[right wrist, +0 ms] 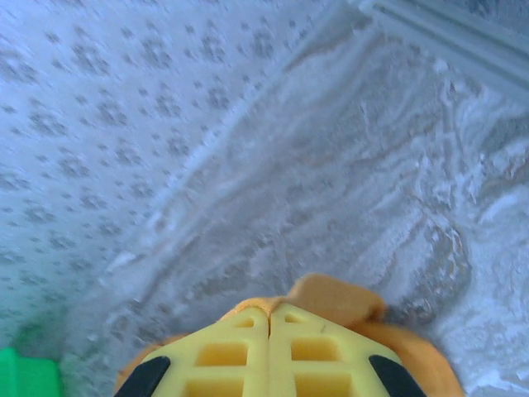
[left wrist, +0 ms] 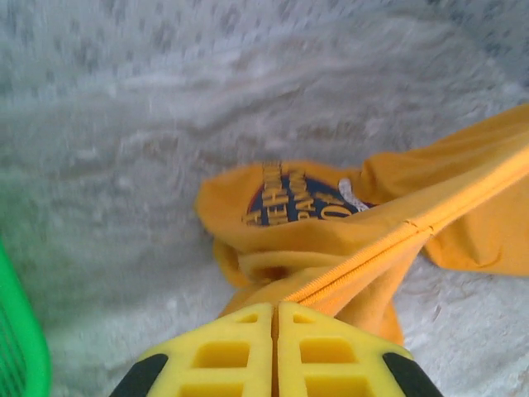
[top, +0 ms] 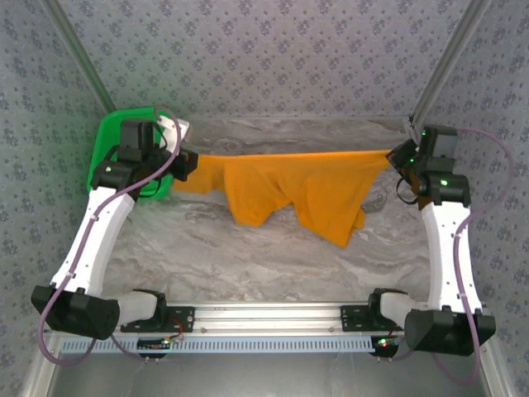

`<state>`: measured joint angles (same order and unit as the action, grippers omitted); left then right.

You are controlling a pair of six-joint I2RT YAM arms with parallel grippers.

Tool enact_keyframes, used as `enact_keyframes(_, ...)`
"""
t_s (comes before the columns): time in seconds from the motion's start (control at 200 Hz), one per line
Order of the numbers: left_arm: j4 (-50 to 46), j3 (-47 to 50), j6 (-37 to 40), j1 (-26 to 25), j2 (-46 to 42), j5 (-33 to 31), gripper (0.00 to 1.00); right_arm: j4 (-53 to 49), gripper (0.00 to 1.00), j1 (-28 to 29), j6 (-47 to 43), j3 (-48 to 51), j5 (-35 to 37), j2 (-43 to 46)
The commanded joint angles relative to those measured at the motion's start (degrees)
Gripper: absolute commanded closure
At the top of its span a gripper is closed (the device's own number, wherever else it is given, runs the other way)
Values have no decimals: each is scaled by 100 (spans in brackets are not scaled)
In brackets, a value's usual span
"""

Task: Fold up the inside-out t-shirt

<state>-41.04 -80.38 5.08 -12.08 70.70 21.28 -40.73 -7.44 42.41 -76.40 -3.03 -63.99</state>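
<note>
Spreading step — the shirt point(top: 306, 194) hangs stretched between both jaws, each clenched on an edge (print point(left wrist: 289, 203) bunched just beyond the left). Next, likely: lay it flat on the table point(top: 207, 256).

The left arm point(top: 92, 240) and the right arm point(top: 446, 248) wear white shells between black joint housings dotted with small green lights; a pale purple cable point(top: 41, 335) loops along each; the fingers point(left wrist: 235, 351) are yellow plastic with rectangular cut-outs, black at the outer corners.

Orange-yellow t-shirt point(top: 314, 186) (dark-blue print point(left wrist: 293, 203)), green basket point(top: 103, 141).
</note>
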Motion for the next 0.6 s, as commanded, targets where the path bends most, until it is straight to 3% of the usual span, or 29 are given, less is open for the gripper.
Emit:
enact_keyframes(0.0,-110,-418,603,40,-355,157,100,-90,100,-154,-11,-384,-364,93)
enact_keyframes(0.205,-151,-771,899,39,-1106,-213,100,-495,100,-28,-225,-1172,-389,724)
enact_keyframes(0.36,657,-856,588,39,-1236,-150,100,-355,100,3,-99,-1323,-549,706)
enact_keyframes(0.595,1005,-1921,652,34,251,-446,100,454,100,25,60,-1076,-751,-520)
